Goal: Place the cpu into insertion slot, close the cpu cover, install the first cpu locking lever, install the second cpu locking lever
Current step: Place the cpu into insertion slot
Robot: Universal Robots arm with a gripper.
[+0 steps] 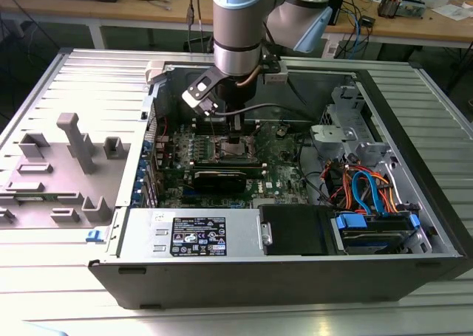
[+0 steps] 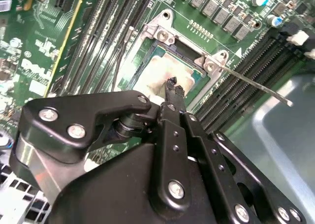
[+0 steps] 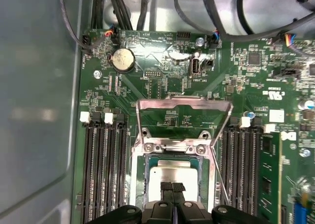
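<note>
The cpu, a small square chip with a dull silver top, lies flat in the insertion slot on the green motherboard. My gripper hangs just over the chip with its fingertips pressed together and nothing between them; contact with the chip cannot be told. The cpu cover, a thin metal frame, stands tilted up and open behind the slot. A thin locking lever sticks out sideways from the socket, unlatched. In the exterior view the gripper reaches down into the open computer case over the socket.
Long black memory slots flank the socket on both sides. A black expansion card, the power supply and bundled cables crowd the case. A grey fixture tray lies at the exterior view's left.
</note>
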